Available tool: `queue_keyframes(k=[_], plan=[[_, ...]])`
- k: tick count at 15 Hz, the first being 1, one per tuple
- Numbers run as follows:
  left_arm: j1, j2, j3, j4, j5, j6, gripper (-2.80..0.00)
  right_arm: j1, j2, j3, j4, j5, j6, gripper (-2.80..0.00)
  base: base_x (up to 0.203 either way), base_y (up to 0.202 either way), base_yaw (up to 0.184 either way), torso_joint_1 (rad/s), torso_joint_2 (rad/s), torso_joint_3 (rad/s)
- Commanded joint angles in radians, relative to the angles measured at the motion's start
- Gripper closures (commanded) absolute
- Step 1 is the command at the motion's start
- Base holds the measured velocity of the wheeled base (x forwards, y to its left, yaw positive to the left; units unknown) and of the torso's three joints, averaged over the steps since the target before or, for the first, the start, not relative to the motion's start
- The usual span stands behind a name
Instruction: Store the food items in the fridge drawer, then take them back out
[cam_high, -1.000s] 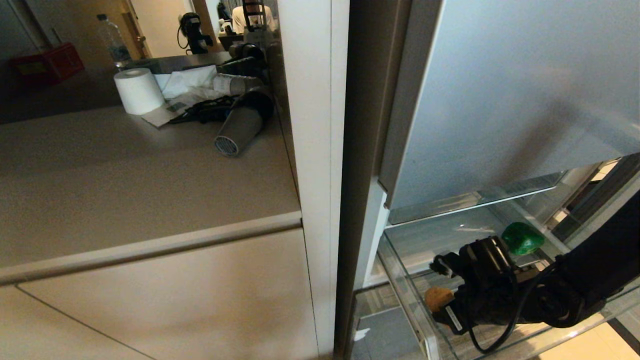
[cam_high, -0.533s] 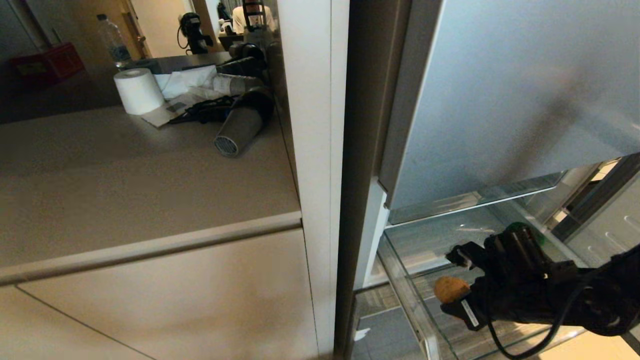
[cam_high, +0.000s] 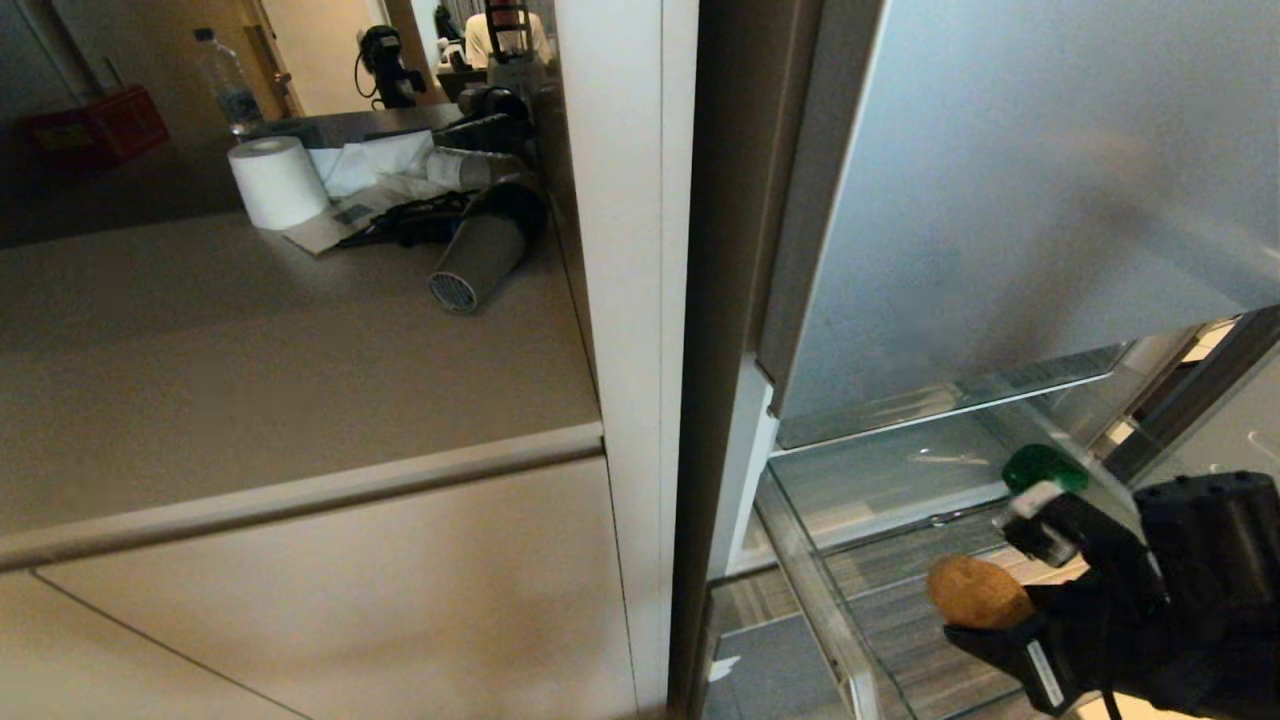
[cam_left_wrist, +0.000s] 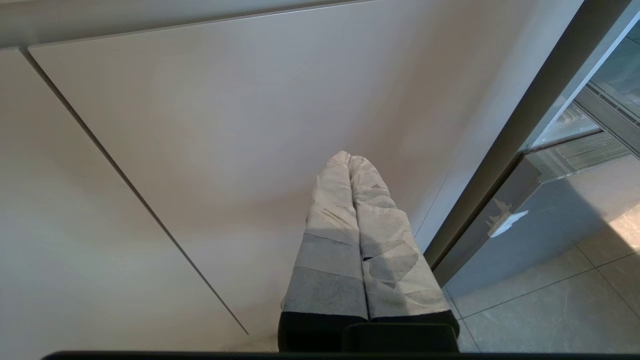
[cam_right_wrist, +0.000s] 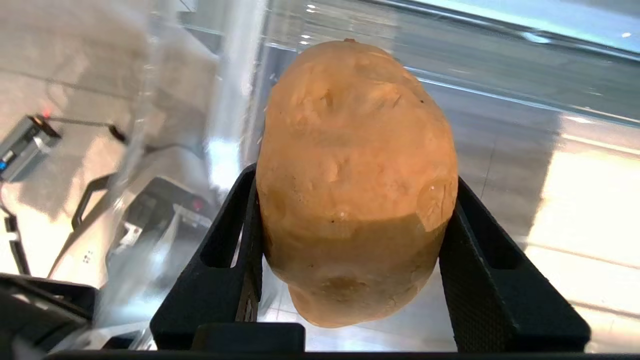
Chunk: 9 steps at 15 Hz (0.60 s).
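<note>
Count: one potato (cam_high: 978, 592), one green pepper (cam_high: 1045, 466), one clear fridge drawer (cam_high: 840, 610). My right gripper (cam_high: 1000, 585) clamped on potato, both fingers pressing its sides, held above drawer's open front part. Pepper sits further back in drawer. Right wrist view shows potato's long axis running straight out along my fingers; head view alone shows pepper. Left gripper (cam_left_wrist: 350, 165) pressed together, down by beige cabinet door (cam_left_wrist: 200, 125).

Potato (cam_high: 978, 592) above the drawer (cam_high: 815, 590), pepper (cam_high: 1045, 466) inside behind it, counter (cam_high: 250, 360) leftward.
</note>
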Motion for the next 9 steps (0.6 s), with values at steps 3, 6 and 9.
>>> queue_keyframes(k=[3,6,9], plan=[[0.000,0.002,0.000,0.000,0.000,-0.001,0.00,0.011,-0.327,0.105,0.002,-0.003,0.005,0.00,0.000,0.000,0.000,0.000,0.00,0.000],[0.000,0.002,0.000,0.000,0.000,-0.001,0.00,0.004,-0.592,0.189,0.003,-0.062,0.011,0.00,0.000,0.000,0.000,0.000,0.00,0.000],[0.000,0.002,0.000,0.000,0.000,-0.001,0.00,-0.042,-0.845,0.263,0.004,-0.168,0.037,0.00,0.000,0.000,0.000,0.000,0.00,0.000]])
